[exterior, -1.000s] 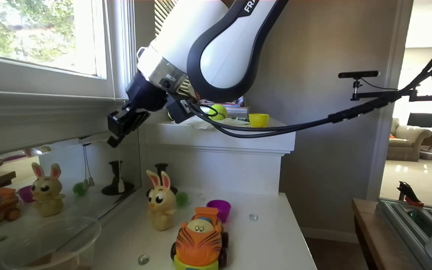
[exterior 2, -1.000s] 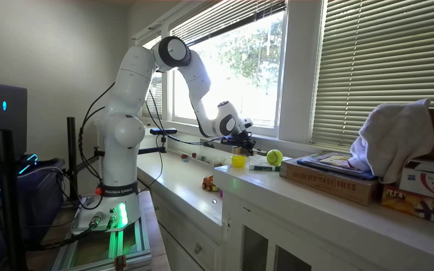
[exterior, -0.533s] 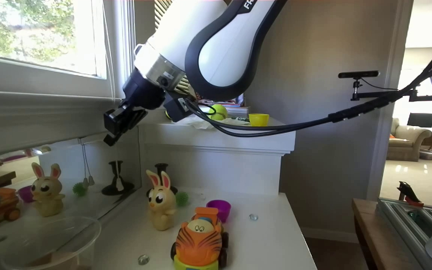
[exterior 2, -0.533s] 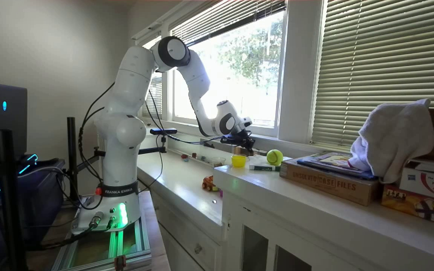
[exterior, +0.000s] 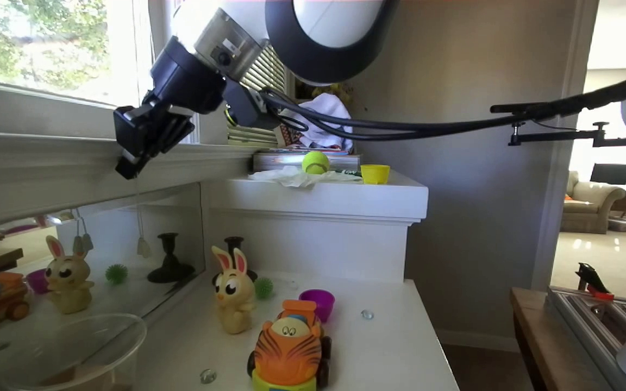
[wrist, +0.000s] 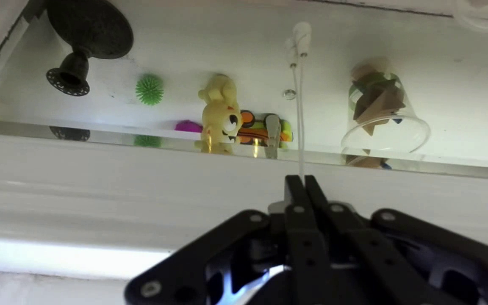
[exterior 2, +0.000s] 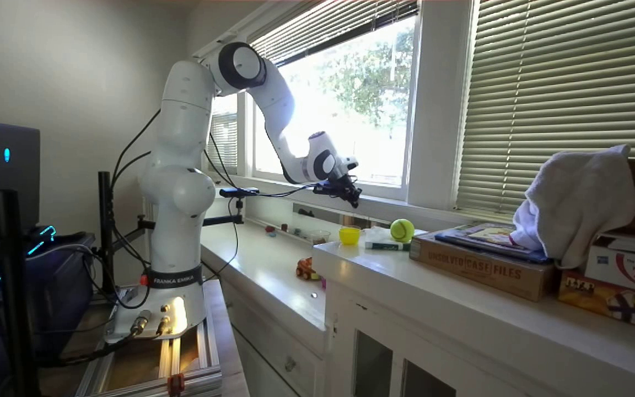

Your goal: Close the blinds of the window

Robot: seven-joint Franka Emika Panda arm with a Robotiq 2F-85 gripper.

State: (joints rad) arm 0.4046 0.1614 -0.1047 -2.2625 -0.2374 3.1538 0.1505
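Narrow slatted blinds (exterior 2: 224, 132) cover the narrow window behind the arm at left in an exterior view. Separate raised blinds (exterior 2: 328, 30) hang above the wide pane (exterior 2: 350, 110); lowered slats (exterior 2: 560, 105) cover the right window and show partly in the other exterior view (exterior: 264, 70). My gripper (wrist: 303, 177) is shut on two thin white pull cords (wrist: 300, 114). White tassels (wrist: 302, 36) hang below the fingertips. In both exterior views the gripper (exterior: 129, 167) (exterior 2: 355, 203) is by the wide window's sill. The cords' upper end is not visible.
The sill ledge (exterior: 47, 168) runs just behind the gripper, with a mirror strip below. A rabbit toy (exterior: 234, 298), tiger car (exterior: 288, 353) and clear cup (exterior: 128, 347) stand on the counter. A raised counter (exterior: 313, 195) bears a tennis ball (exterior: 315, 162) and yellow cup (exterior: 375, 174).
My gripper has risen and moved left in both exterior views, staying shut. The cords and tassels have risen and shifted with it. The base light has changed from green to yellowish white.
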